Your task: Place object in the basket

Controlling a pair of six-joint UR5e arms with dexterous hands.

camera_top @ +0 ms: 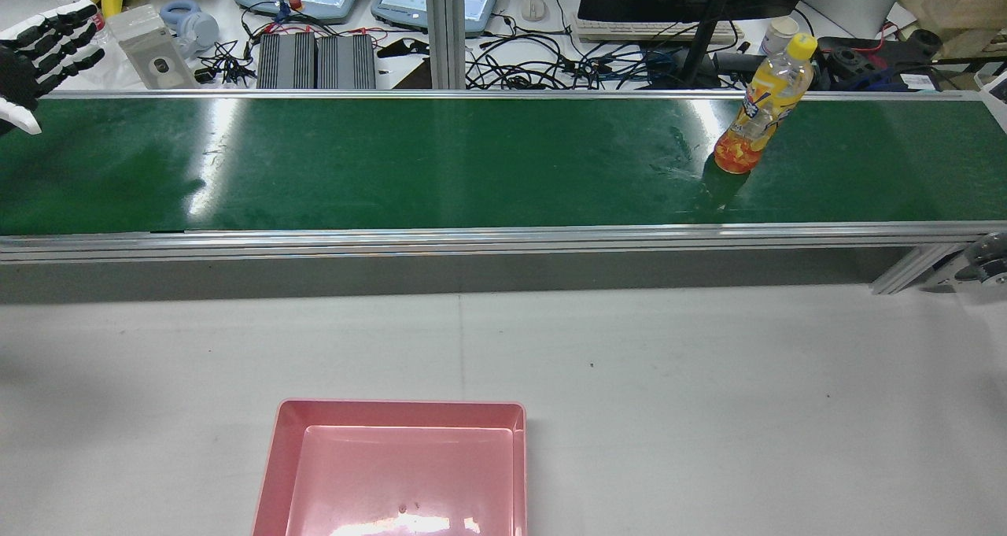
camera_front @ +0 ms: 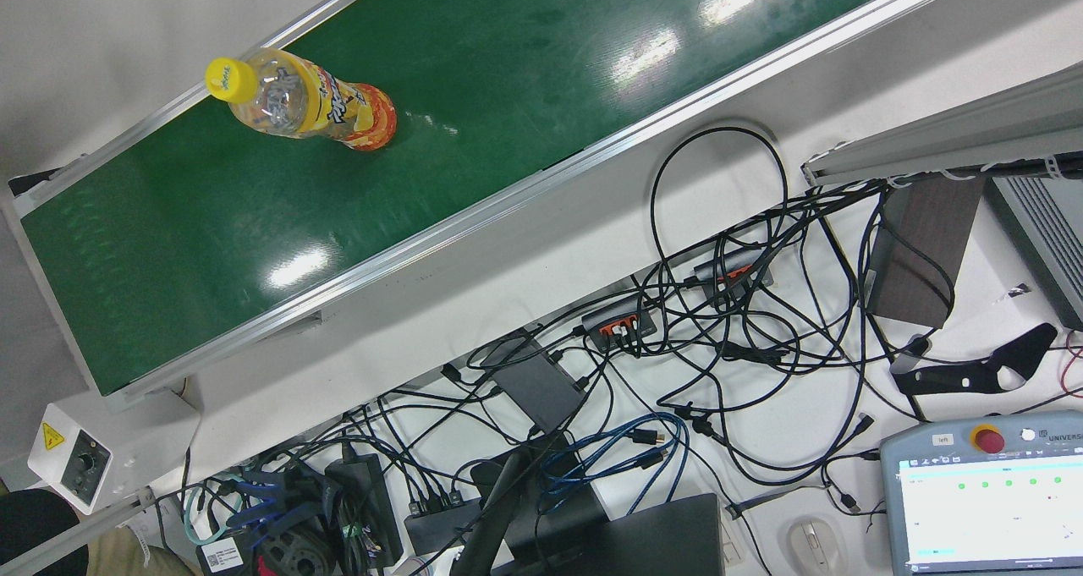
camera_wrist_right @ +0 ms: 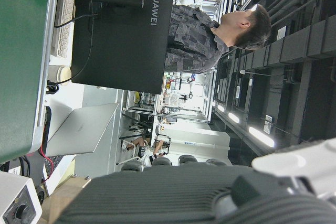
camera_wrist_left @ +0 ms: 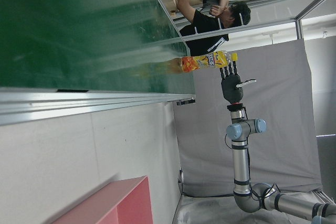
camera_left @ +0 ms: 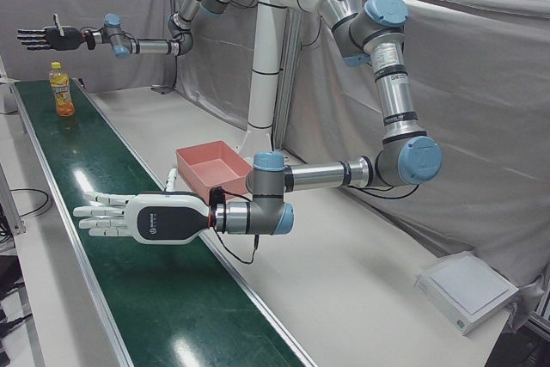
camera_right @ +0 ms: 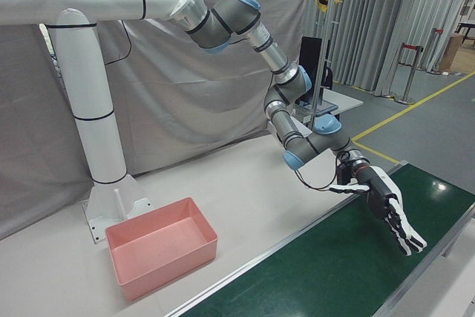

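At upper right of the rear view, one bottle (camera_top: 761,109) stood, one basket (camera_top: 397,473) lower centre, left hand (camera_left: 146,217) and right hand (camera_left: 50,38) both flat, fingers spread, empty.

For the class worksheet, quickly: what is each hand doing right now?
Left hand: open, fingers spread over the belt, holding nothing.
Right hand: open, fingers spread, holding nothing.

Your green conveyor belt (camera_top: 472,166) carries one upright bottle (camera_top: 761,115) w/ yellow cap, near its right end in rear view; your white table (camera_top: 708,402) carries the pink basket (camera_top: 397,473), near edge, left of centre.
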